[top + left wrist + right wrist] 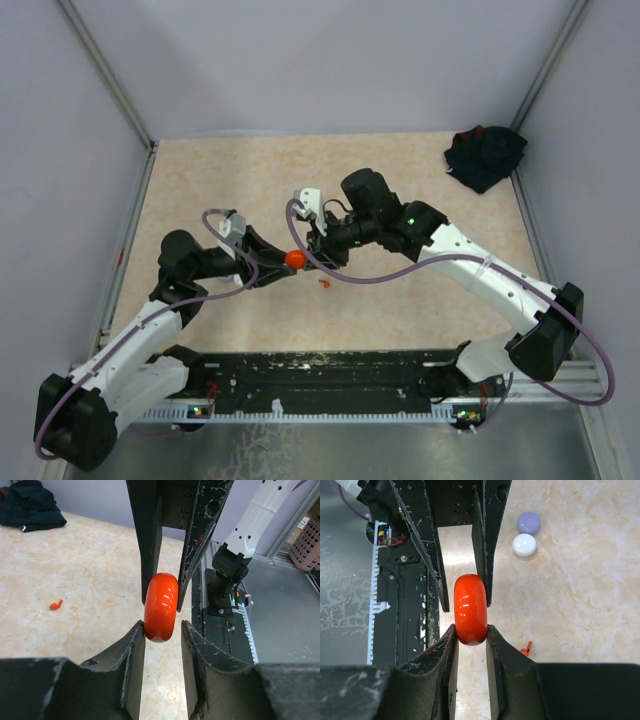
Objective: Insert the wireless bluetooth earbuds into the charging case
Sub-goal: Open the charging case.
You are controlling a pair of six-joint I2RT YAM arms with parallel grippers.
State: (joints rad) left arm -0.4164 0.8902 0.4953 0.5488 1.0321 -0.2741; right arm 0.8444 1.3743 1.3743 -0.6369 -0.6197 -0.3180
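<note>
- Left wrist view: the left fingers (131, 652) poke up from the bottom, one on each side of the low end of the red case (161, 607). One finger touches the case. The other shows a thin gap, so I cannot tell if they squeeze it or just sit by it.
- The right fingers (149, 545) come down from the top and pinch the top end of the case on both flat sides.
- The case stands on its edge, up in the air over the counter (90, 570).
- A tiny red earbud (56, 604) lies on the counter, well apart from the case and not in it. A dark cloth (30, 505) lies farther back. A pink basket (306, 542) sits off the counter.
- Right wrist view: the right fingers rise from the bottom and clamp the case (471, 609), both sides touching.
- The left fingers hang from the top. One touches the case and the other stands a hair off it.
- The earbud (526, 649) peeks out beside a right finger, down on the counter.
- A lavender disc (528, 522) and a white disc (524, 545) lie just beside each other on the counter.
- Top view: both arms meet over the middle of the counter (220, 170), with the case (295, 259) between their tips.
- The earbud (323, 284) lies near the case, a bit toward the near edge.
- The cloth (485, 155) sits in the far right corner.
</note>
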